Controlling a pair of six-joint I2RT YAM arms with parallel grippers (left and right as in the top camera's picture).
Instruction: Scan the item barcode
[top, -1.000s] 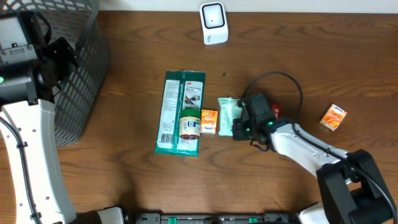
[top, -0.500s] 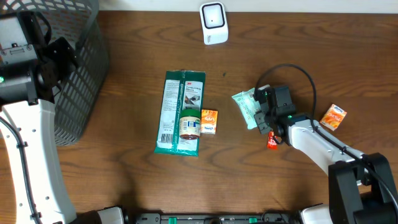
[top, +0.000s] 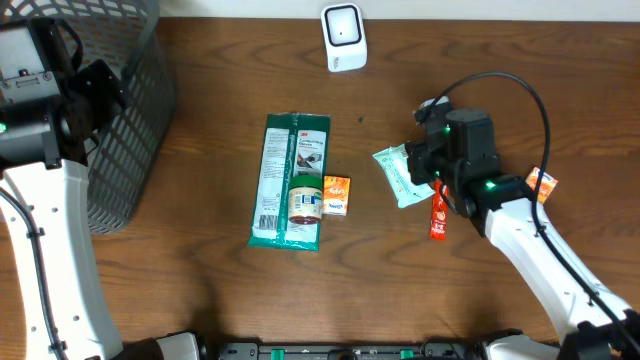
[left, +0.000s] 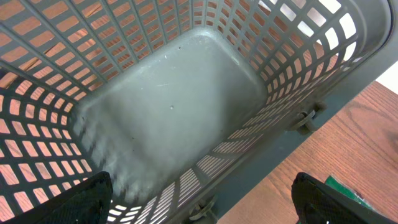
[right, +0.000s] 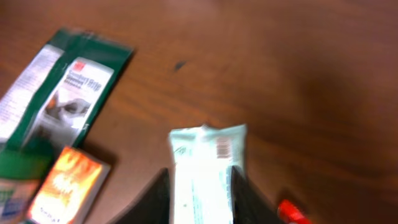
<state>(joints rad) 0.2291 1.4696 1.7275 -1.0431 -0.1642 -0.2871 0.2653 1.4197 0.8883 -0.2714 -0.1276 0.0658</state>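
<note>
Right wrist view: right gripper is empty above a pale green plastic packet, lying on the table. Left gripper gapes above a grey mesh basket.

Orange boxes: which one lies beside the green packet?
The middle orange box, right beside the green packet; the other orange box lies apart, far to the right.

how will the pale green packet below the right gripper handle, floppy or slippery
Probably soft: the pale green packet looks like a thin film pouch, so its free end may droop if gripped. The smooth wrap could slip. Flat, so unlikely to roll.
</note>
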